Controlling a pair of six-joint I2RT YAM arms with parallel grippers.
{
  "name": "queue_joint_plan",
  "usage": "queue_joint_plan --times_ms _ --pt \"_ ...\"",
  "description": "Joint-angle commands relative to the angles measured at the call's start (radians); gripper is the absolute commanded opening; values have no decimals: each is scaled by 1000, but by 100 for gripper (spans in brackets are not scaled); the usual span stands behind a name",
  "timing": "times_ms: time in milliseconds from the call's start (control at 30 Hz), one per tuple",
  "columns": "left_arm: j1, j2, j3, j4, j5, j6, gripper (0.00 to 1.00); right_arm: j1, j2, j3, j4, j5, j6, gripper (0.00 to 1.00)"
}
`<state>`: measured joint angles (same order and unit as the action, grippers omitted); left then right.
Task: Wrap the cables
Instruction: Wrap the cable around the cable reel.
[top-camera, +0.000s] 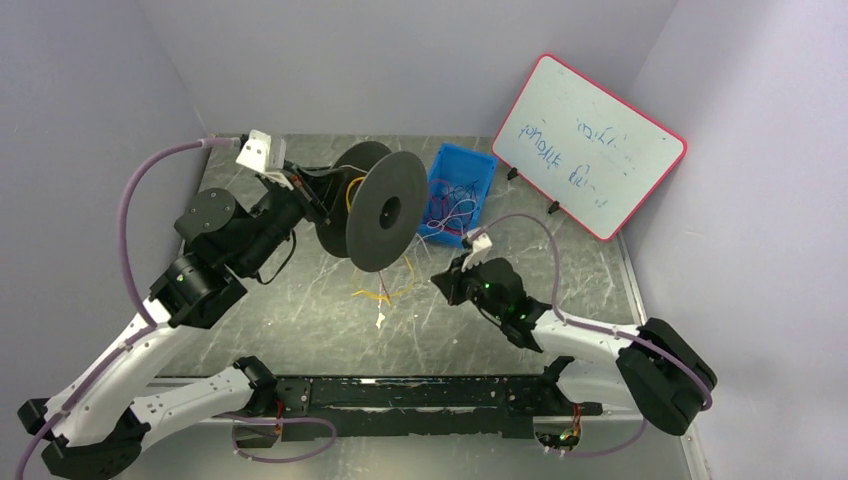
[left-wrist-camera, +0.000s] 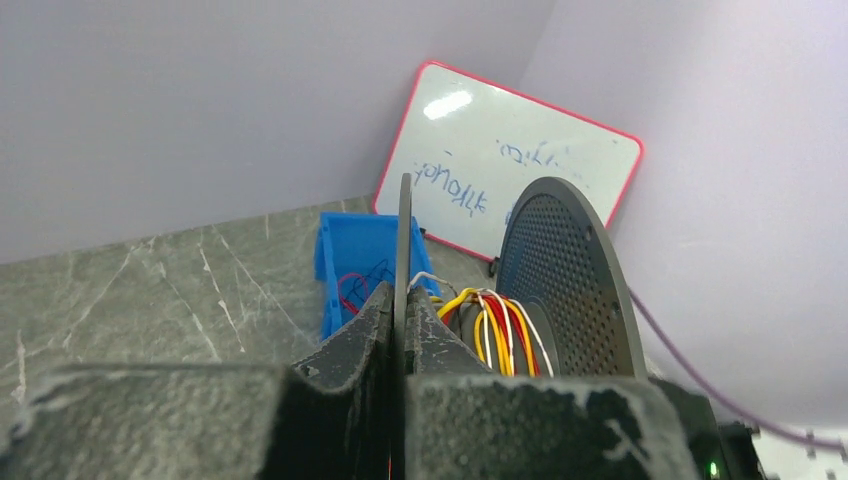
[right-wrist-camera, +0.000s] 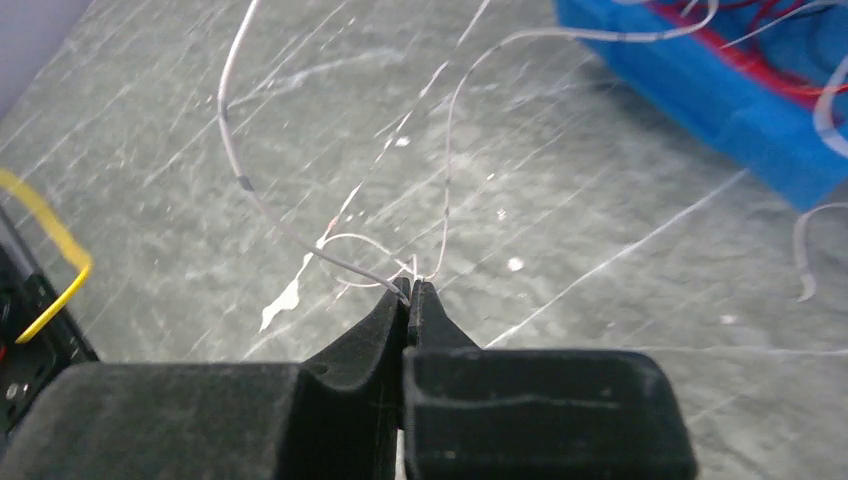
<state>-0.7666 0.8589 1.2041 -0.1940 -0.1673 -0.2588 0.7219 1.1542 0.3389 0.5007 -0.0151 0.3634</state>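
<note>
The right gripper (right-wrist-camera: 410, 293) is pinched shut on a thin white cable (right-wrist-camera: 232, 150) that loops up over the marble tabletop (right-wrist-camera: 600, 260), with loose yellow cables (top-camera: 385, 292) lying near its left. Further back, the left gripper (left-wrist-camera: 403, 312) is clamped on the near flange of a black spool (left-wrist-camera: 566, 280), whose hub carries yellow, red and white cables (left-wrist-camera: 495, 335). Behind it are a blue bin (top-camera: 488, 175) holding more cables and a red-framed whiteboard (top-camera: 588, 145).

Cables (top-camera: 452, 212) in bin (top-camera: 487, 166) (R of spool (top-camera: 388, 211)).
</note>
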Motion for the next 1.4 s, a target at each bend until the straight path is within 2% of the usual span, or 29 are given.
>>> queue_joint_plan --times_ms 0,533,767,1100,1367 --pt "5 27 62 183 -105 -85 7 105 33 -52 152 43 35 0" --pt "5 154 169 281 -221 -168 7 399 239 -110 381 210 113 0" --pt "6 193 222 268 -154 -223 7 411 338 -78 433 302 108 0" --pt "6 195 222 272 -128 -265 7 414 513 -51 595 260 135 0" --pt "7 220 207 301 -135 -263 7 488 584 -6 619 260 137 0"
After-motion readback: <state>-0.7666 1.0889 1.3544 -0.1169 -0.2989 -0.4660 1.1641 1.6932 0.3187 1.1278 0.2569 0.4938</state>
